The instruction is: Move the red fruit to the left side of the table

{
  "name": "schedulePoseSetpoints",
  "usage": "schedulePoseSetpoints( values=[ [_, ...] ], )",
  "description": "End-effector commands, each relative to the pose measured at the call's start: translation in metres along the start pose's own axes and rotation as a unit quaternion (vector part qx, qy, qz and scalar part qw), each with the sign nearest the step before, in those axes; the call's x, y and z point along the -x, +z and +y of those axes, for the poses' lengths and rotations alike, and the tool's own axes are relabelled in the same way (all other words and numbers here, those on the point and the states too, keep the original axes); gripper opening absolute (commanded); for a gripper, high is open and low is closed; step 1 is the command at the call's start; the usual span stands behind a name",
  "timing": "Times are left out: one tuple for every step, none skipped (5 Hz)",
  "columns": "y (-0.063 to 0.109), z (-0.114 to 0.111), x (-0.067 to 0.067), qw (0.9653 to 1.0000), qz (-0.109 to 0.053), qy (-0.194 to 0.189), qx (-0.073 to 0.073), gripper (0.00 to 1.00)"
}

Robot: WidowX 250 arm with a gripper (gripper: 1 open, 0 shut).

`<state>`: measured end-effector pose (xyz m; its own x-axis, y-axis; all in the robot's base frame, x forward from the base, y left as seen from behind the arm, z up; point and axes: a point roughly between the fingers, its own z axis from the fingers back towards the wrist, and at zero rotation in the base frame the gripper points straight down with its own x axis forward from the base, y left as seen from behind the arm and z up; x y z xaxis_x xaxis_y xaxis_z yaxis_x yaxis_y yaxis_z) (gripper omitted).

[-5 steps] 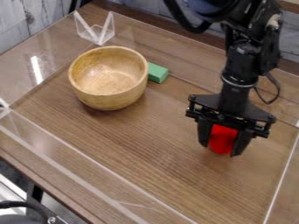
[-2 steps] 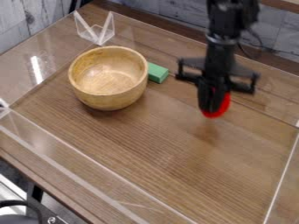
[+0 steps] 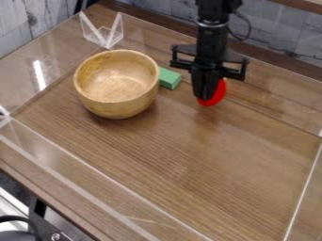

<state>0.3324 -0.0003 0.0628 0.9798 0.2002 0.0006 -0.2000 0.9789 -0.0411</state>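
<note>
The red fruit hangs just above the brown wood-grain table, right of the middle and toward the back. My gripper points straight down and is shut on it; the black fingers cover most of its left side, so only a glossy red patch shows. Its leafy cap is hidden.
A wooden bowl stands to the left of the gripper. A flat green block lies between the bowl and the gripper, close to the fingers. Low clear acrylic walls border the tabletop. A clear stand sits at the back left.
The gripper has closed on the red fruit, lifted it slightly and carried it leftward and toward the back, from the right side to beside the green block.
</note>
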Motion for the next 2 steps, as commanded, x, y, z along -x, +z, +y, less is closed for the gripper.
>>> schedulePoseSetpoints(
  values=[
    [0.0106, 0.0051, -0.0161, 0.9995, -0.03, -0.006, 0.003, 0.0],
    [0.0053, 0.0097, -0.0203, 0.9996, -0.027, -0.008, 0.002, 0.0]
  ],
)
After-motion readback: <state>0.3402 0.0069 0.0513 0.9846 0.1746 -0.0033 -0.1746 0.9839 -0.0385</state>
